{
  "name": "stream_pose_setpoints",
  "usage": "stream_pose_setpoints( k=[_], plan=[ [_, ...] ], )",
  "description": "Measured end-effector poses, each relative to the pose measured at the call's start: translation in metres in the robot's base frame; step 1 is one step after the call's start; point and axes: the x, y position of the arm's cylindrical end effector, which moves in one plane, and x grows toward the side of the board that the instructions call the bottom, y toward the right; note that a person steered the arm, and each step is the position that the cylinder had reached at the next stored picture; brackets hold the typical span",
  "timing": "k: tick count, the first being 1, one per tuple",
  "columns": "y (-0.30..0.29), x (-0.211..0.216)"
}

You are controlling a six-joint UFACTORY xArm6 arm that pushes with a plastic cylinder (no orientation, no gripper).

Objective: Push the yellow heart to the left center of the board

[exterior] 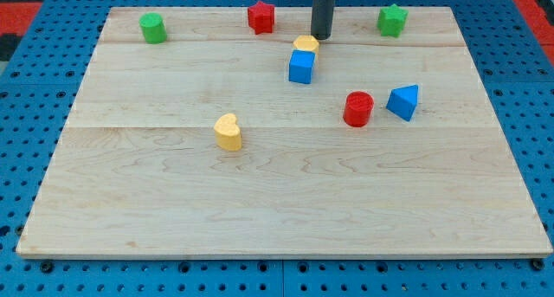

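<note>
Pale wood makes up the table [286, 202], a planked board lying on a blue pegboard surface [26, 115]. The yellow heart [228, 132] lies left of the board's middle, a little below centre height, with bare wood all round it and no other block touching it.

My tip [322, 36] stands near the view's top, just above and right of a second yellow block [305, 44]; it looks to be touching that block's upper edge, though the angle makes that hard to judge. This yellow block (its shape is mostly hidden) sits against the top of a blue cube [301, 67]. The tool is a plain dark rod with nothing that spreads or pinches, so it holds nothing. The tip is well apart from the yellow heart, which lies down and to the view's left of it.

Along the top edge sit a green cylinder [153, 28] at the left, a red star [260, 16] left of the rod, and a green star [392, 20] at the right. Right of centre, a red cylinder [357, 109] stands just beside a blue triangular block [404, 101], apart by a small gap.
</note>
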Motion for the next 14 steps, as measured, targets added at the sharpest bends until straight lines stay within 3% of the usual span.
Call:
stream_pose_setpoints(
  k=[2,4,5,7,8,9,11,14],
  plan=[
    [0.012,0.079],
    [-0.072,0.187],
    [-0.147,0.179],
    [-0.188,0.222],
    [-0.24,0.216],
    [-0.249,0.232],
    [-0.297,0.182],
    [-0.293,0.174]
  ],
)
